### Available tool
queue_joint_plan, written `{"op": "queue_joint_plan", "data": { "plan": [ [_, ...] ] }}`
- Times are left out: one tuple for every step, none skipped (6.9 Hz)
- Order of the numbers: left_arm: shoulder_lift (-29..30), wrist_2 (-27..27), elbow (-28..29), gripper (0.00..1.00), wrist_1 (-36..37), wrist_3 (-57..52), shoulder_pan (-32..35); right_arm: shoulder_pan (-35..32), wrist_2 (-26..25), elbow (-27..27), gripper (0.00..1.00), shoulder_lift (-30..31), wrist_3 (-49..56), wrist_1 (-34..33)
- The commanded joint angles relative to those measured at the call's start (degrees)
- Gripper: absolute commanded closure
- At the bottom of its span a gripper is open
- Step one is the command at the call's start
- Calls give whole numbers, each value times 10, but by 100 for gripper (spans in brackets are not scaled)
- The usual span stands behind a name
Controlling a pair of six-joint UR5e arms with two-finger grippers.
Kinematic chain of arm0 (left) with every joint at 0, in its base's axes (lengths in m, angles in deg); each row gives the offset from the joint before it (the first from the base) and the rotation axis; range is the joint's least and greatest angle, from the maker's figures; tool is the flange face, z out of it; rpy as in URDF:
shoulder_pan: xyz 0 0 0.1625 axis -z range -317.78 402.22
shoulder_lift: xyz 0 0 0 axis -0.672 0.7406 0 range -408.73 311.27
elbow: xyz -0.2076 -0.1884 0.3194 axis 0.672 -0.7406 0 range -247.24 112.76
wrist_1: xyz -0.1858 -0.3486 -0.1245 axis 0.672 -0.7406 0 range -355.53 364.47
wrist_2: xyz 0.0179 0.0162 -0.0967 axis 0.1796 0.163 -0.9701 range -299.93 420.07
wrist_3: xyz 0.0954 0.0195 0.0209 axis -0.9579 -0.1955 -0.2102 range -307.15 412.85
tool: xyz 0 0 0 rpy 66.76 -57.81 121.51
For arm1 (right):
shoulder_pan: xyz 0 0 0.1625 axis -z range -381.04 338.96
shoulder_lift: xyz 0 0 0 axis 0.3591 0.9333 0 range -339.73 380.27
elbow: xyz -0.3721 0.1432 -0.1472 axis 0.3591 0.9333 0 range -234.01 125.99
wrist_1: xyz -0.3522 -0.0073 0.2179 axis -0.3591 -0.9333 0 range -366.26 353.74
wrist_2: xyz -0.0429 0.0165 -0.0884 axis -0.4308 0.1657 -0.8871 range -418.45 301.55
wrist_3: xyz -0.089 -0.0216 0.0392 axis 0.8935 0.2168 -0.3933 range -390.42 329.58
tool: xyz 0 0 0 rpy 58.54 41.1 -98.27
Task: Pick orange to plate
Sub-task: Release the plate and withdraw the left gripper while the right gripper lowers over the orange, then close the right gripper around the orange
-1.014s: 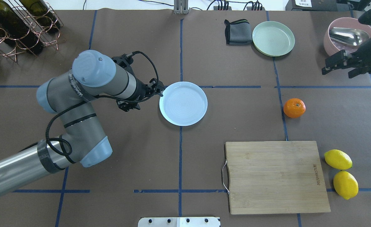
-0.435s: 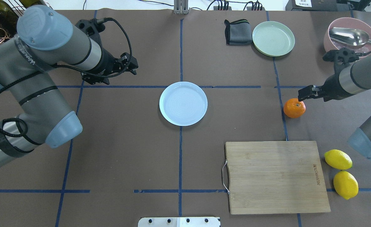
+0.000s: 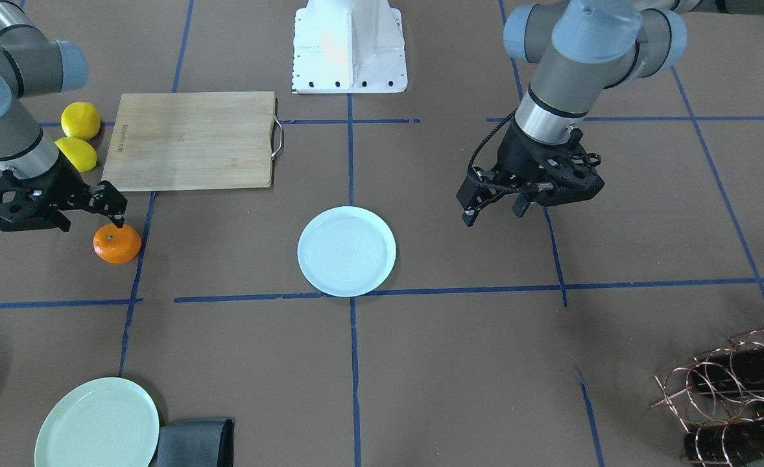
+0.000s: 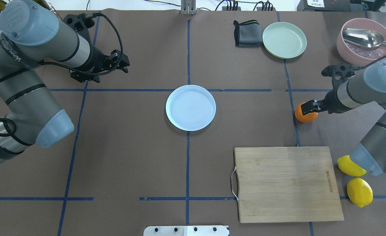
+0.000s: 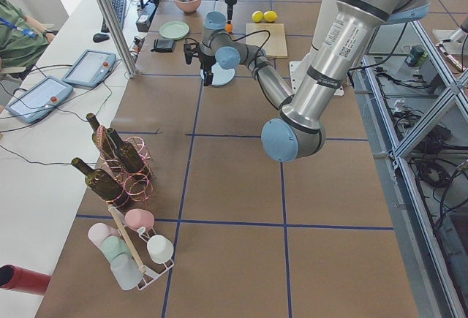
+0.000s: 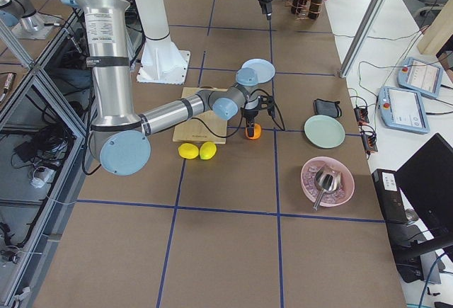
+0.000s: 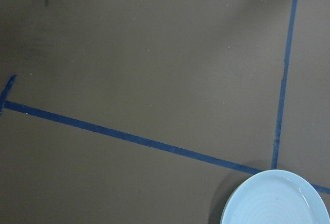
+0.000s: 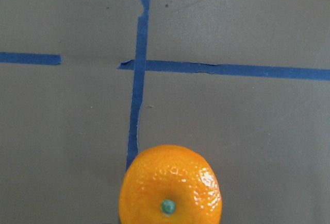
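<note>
**Risk of a rolling orange before any firm hold**

Far left: left gripper (image 4: 121,63) with fingers apart and nothing held, parked well apart from the pale blue plate (image 4: 190,108). Little hazard there.

Centre: plate bare and well apart from the fruit. Long carry over open table ahead, so a chance of a drop from an off-centre pinch.

Right: orange (image 4: 306,118) resting on the table just beside a blue tape line, not yet lifted, with the right gripper (image 4: 306,107) directly above it. The jaws stand wide open; no hold on the fruit evident. Main danger, as a judgement: round smooth skin, hence a nudge from one finger landing first, then a roll toward the cutting board (image 4: 286,183). Also possible bruising from too hard a squeeze.

Farther right: right arm's elbow crossing one of the two lemons (image 4: 359,192) in the overhead view; possible knock on a low swing.
</note>
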Motion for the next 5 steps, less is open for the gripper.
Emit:
{"op": "queue_joint_plan", "data": {
  "plan": [
    [-4,1,-1,0,0,-1,2,17,-13,13,0,-14,0,-1],
    [-11,1,-3,0,0,-1,2,22,-15,23,0,-17,0,0],
    [-12,1,-4,0,0,-1,2,22,-15,29,0,-18,3,0],
    [-12,1,-4,0,0,-1,2,22,-15,40,0,-26,4,0],
    [-12,1,-3,0,0,-1,2,22,-15,50,0,-32,5,0]
  ]
}}
